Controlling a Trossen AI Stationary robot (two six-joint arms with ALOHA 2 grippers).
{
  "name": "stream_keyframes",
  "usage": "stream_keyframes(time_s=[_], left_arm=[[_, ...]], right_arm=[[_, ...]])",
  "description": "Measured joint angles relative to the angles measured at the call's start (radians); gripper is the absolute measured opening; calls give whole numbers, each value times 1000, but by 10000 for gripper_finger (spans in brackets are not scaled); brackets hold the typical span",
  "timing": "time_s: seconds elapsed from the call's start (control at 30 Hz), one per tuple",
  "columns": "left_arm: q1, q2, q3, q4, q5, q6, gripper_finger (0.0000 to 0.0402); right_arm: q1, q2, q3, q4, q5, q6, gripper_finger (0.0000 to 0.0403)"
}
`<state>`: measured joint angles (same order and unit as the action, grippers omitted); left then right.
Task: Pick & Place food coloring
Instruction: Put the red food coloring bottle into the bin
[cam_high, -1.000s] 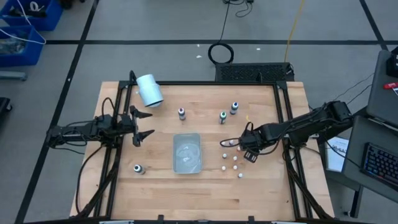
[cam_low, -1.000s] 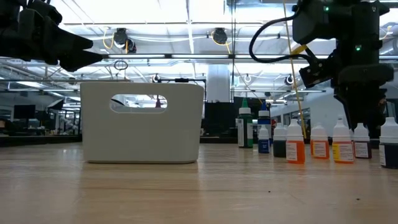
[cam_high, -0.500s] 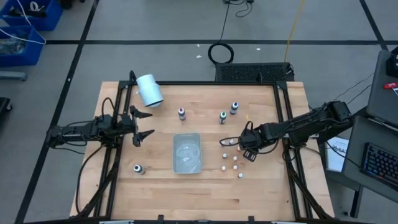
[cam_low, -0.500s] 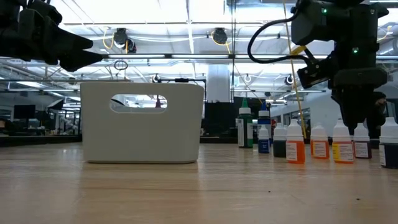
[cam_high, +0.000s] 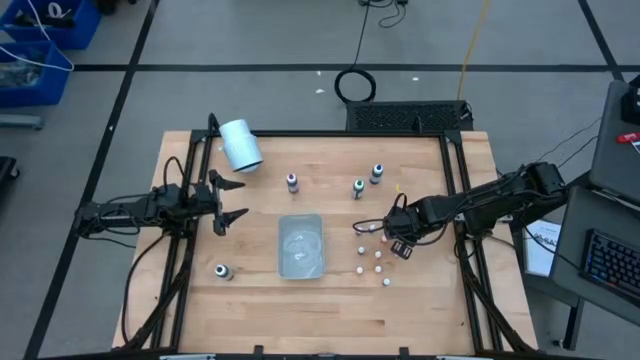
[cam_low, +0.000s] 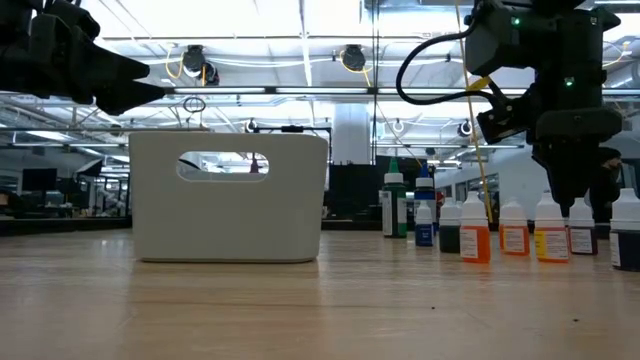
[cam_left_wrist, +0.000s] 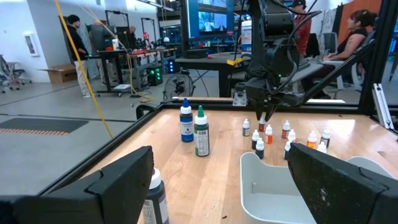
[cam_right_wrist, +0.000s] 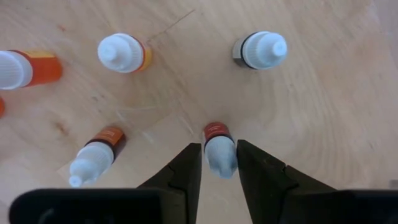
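So the right pincer (cam_right_wrist: 219, 163) pointed straight down over the small bottles cluster (cam_high: 376, 255) right of the clear tray (cam_high: 301, 245), its fingers closed in around one red-labelled food coloring bottle (cam_right_wrist: 218, 149), narrower than a second earlier. Looked like contact, hard to be sure. Four more small bottles sat around it in the wrist view. The left pincer (cam_high: 232, 200) hung wide open over the bench (cam_high: 330, 300) near the white cylinder (cam_high: 240, 145), unmoved.

bottle cluster (cam_high: 375, 255) crowding right end effector (cam_high: 384, 232), tray (cam_high: 301, 245) beside
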<state>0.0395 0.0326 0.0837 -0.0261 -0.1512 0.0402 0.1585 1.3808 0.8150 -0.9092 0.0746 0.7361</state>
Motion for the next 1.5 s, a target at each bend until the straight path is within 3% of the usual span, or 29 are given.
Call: stream_keyframes(time_s=[0.4, 0.73, 0.9, 1.07, 1.33, 1.5], left_arm=[[0, 0, 0, 0, 0, 0, 365], [0, 0, 0, 0, 0, 0, 365], [0, 0, 0, 0, 0, 0, 365], [0, 0, 0, 0, 0, 0, 365], [0, 0, 0, 0, 0, 0, 365], [0, 0, 0, 0, 0, 0, 365]], right_arm=[[0, 0, -28, -12, -2, 4, 89], [0, 1, -53, 7, -48, -3, 47], [0, 1, -53, 23, -57, 0, 44], [1, 1, -53, 31, -134, 4, 63], [0, 1, -53, 31, -130, 11, 127], [-18, 1, -53, 31, -124, 9, 145]])
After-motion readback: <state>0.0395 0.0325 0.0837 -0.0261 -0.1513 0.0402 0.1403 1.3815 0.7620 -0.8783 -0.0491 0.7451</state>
